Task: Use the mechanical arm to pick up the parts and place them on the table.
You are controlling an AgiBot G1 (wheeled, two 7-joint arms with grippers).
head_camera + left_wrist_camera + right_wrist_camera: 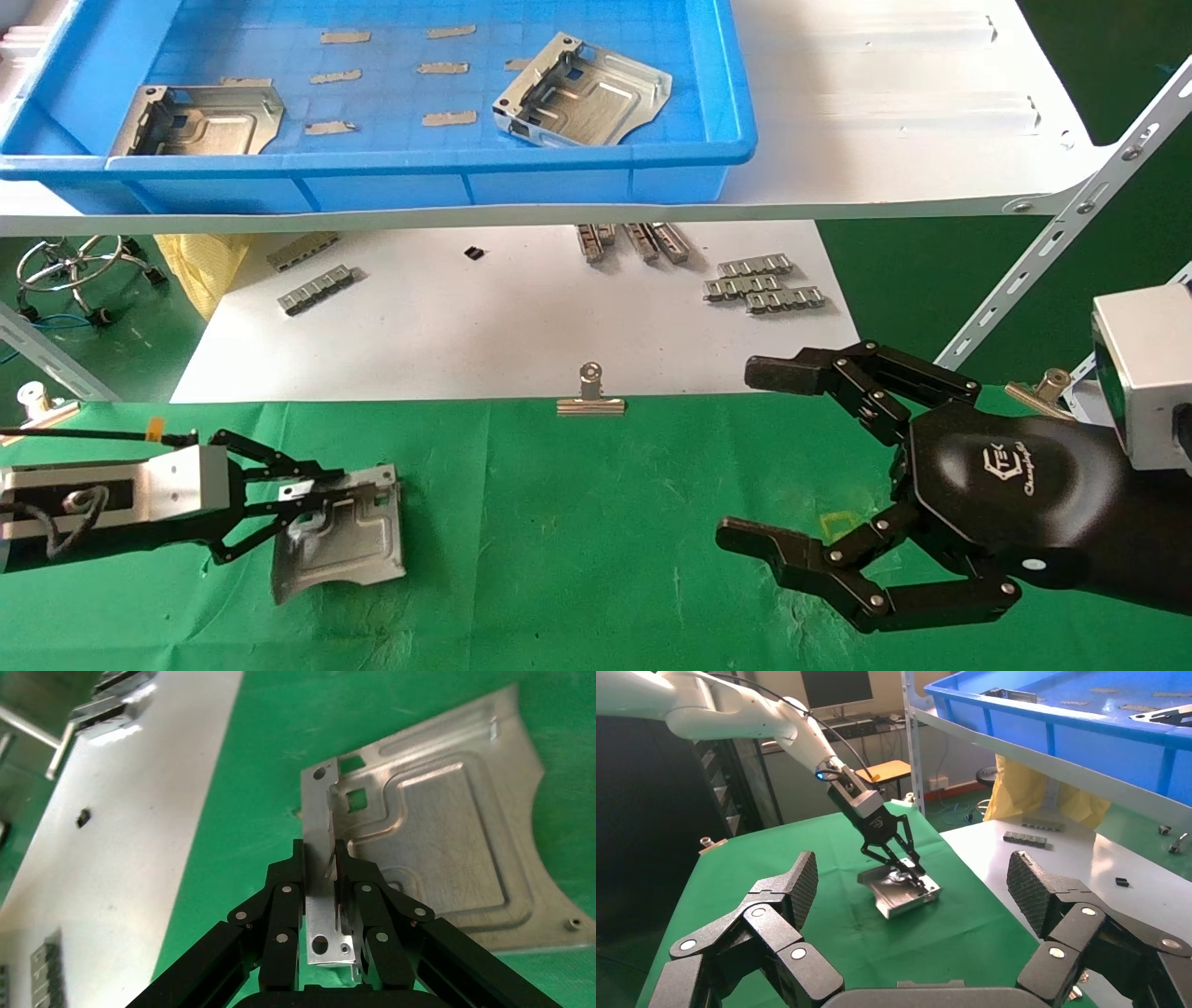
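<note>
Left wrist view: left gripper (pixel 329 881) pinches bracket (pixel 436 832) flange.

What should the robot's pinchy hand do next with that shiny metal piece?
Probably open and let go. The left gripper is shut on the folded edge of the bracket, which already lies on the green table. The right hand hovers open over the cloth, holding nothing.

One silver bracket (pixel 345 540) lies flat on the green counter (pixel 577 540), its upright folded edge pinched between the closed fingers of the left hand (pixel 312 489). The black right hand (pixel 773 457) hovers well apart from it, fingers spread. Two more brackets (pixel 582 93) (pixel 200 116) lie beyond both hands, higher up.
</note>
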